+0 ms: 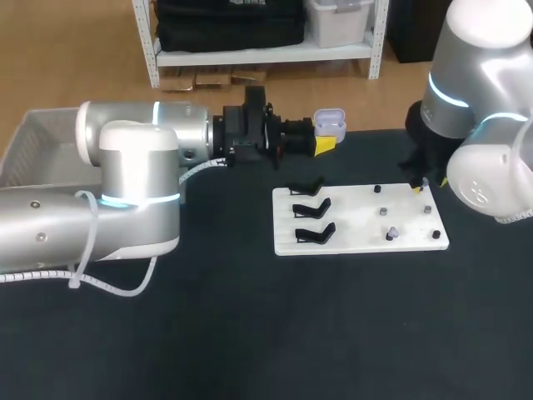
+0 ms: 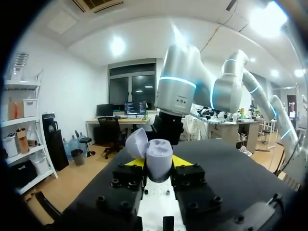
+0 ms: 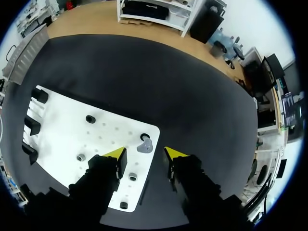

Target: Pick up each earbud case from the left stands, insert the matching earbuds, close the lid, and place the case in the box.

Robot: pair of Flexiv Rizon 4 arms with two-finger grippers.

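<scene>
Left arm's fingers point(image 1: 325, 144) (black, with glossy yellow wedge tips) are clenched on a small lavender earbud case of smooth rounded plastic point(image 2: 159, 155), one tip on each side. They hold it up in the air near the far edge of the dark matte tabletop point(image 1: 250, 333). The case's lid is flipped open, so it reads as two rounded shells hinged together.

In the middle of the tabletop lies a flat white rectangular board point(image 1: 350, 218). Three black angular stands point(image 1: 313, 208) sit in a column at its left end, and small dark round pegs point(image 3: 90, 119) are dotted over the right half.

Right arm's fingers point(image 3: 117, 153) are spread apart, gripping nothing, and point down at the board's far right corner. A tiny lavender-grey teardrop-shaped earbud point(image 3: 144, 146) sits on the board by a black peg. It's in the gap between the two yellow tips, touching neither as far as I can tell.

The pale grey box with slatted walls point(image 1: 25, 142) sits off the tabletop's far left corner, well apart from the case.
</scene>
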